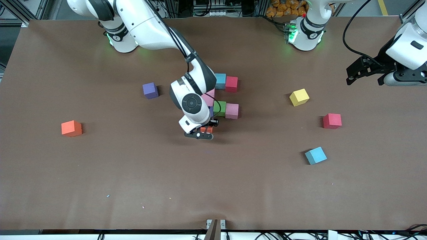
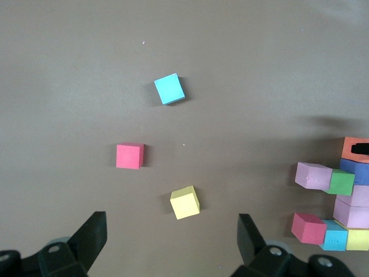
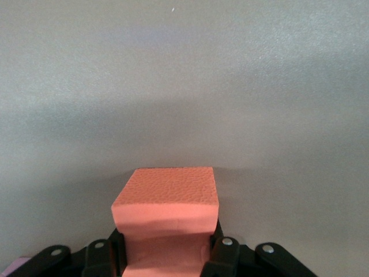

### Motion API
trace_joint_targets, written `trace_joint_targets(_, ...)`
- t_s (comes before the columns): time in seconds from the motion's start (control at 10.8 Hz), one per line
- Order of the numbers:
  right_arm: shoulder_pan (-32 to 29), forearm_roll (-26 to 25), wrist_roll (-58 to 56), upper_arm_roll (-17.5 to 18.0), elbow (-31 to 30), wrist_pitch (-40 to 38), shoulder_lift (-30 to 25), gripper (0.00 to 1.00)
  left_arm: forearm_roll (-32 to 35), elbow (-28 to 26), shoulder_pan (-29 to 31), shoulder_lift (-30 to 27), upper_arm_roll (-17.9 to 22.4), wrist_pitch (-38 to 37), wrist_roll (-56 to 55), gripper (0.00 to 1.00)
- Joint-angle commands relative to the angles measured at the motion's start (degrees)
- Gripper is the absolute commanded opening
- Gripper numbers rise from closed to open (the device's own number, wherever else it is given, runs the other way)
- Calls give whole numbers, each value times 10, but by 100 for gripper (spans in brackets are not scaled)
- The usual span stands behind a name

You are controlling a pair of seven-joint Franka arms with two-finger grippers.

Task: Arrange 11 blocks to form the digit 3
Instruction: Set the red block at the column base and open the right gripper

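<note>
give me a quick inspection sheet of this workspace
surface: brown table, a few pale specks.
job's things: partial figure of cubes mid-table; loose purple, orange, yellow, red, light blue cubes.
clutter: nothing seen.
grippers: right gripper releasing orange cube at the figure's near edge; left gripper open, waiting over its end of the table.
cables: black cable to the left arm.
surroundings: metal framing, cables along the table edges.

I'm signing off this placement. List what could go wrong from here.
1. The right gripper is releasing an orange block low beside the built cluster; a nudge could shift the green block.
2. Its arm hides part of the cluster from the front, so misalignment may go unnoticed.
</note>
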Motion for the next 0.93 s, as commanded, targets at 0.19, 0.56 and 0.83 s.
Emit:
trace_joint_targets(0.19, 0, 4, -7, 4, 21, -1, 14, 77, -13, -1, 12, -3, 1, -5, 4, 100)
trace_joint_targets(0.56, -9, 9, -23, -2, 39, -40, -14, 99, -12, -1, 10, -3, 0, -5, 4, 100)
trace_joint_targets(0.83, -7, 5, -86, -32, 32, -124, -81, 99, -11, -1, 10, -3, 0, -5, 4, 100)
